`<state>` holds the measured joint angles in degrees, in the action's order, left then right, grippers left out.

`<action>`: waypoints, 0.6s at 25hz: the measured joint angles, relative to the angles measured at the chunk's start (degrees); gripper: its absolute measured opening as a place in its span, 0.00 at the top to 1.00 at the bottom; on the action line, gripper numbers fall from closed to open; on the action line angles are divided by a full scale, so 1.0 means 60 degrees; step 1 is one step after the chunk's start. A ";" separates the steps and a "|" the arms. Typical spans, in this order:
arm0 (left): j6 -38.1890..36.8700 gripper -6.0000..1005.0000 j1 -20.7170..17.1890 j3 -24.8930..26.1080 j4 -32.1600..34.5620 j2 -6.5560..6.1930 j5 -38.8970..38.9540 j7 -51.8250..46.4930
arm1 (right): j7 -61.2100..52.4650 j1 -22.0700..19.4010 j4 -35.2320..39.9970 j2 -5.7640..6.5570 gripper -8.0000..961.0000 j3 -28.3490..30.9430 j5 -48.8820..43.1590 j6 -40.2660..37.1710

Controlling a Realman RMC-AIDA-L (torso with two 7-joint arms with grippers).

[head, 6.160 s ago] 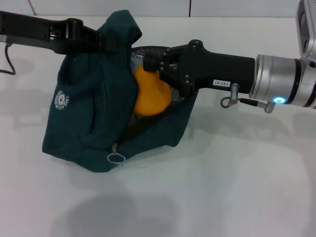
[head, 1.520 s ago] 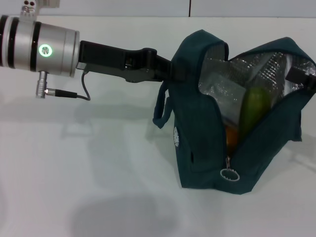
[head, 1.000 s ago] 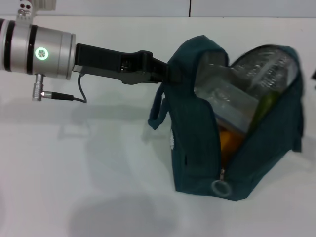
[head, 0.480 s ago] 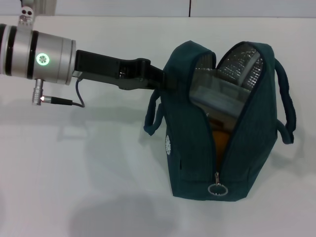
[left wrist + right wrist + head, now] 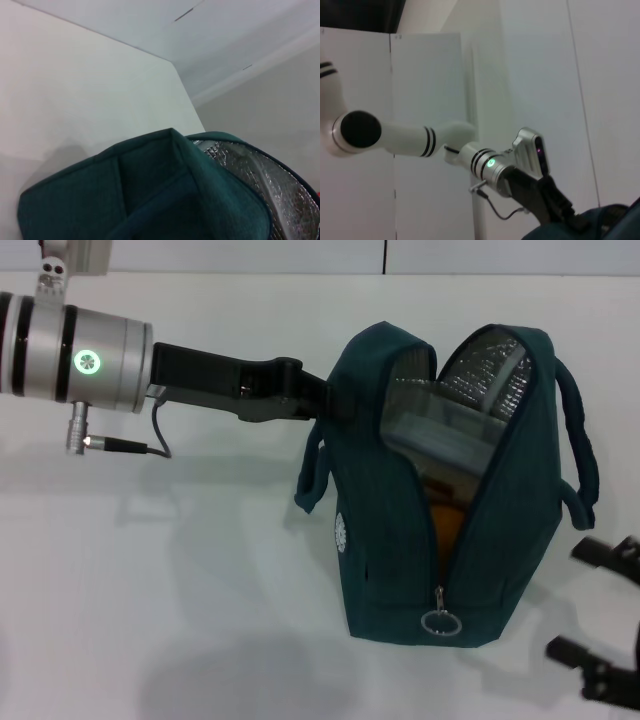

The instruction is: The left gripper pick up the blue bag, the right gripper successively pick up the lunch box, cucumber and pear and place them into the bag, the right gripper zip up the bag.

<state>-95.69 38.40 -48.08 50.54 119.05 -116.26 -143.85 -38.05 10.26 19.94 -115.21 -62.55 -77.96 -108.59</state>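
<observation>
Blue bag (image 5: pixel 400 490) upright in left pincer's (image 5: pixel 335 400) clamp — right pincer (image 5: pixel 600 615) wide, in the air off its right side.

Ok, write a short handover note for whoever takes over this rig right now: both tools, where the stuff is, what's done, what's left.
Left tool: shut on the blue bag at its top edge, holding it upright on the table.
Right tool: open, empty, in the air off the bag's right side.
Lunch box and pear show inside the bag; cucumber not visible from here.
Done: packing, as far as can be seen.
Left: zip still open, ring pull at the bottom; right tool must close it.
</observation>
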 joint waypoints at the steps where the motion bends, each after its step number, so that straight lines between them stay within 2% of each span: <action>1: 0.0001 0.95 0.0001 0.0000 -0.0047 0.0000 0.0004 0.0000 | 0.0257 0.0057 -0.0224 -0.0001 0.09 -0.0094 -0.0015 0.0066; 3: 0.0001 0.95 0.0009 0.0001 -0.0143 0.0002 0.0026 0.0011 | 0.1026 0.0133 -0.0679 -0.0023 0.09 -0.0600 -0.0040 0.0409; 5: 0.0000 0.95 0.0025 0.0000 -0.0181 0.0005 0.0031 0.0028 | 0.1154 0.0145 -0.0737 -0.0028 0.09 -0.0759 -0.0024 0.0519; 10: -0.0003 0.95 0.0072 0.0001 -0.0181 0.0008 0.0035 0.0033 | 0.1365 0.0238 -0.0719 -0.0059 0.10 -0.1883 0.0002 0.1217; 15: -0.0015 0.95 0.0106 0.0000 -0.0181 0.0008 0.0052 0.0036 | 0.1325 0.0336 -0.0728 -0.0104 0.10 -0.2274 0.0021 0.1845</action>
<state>-95.78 39.04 -48.08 49.46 119.09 -115.95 -143.64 -30.10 12.28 15.57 -115.84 -76.19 -77.84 -97.52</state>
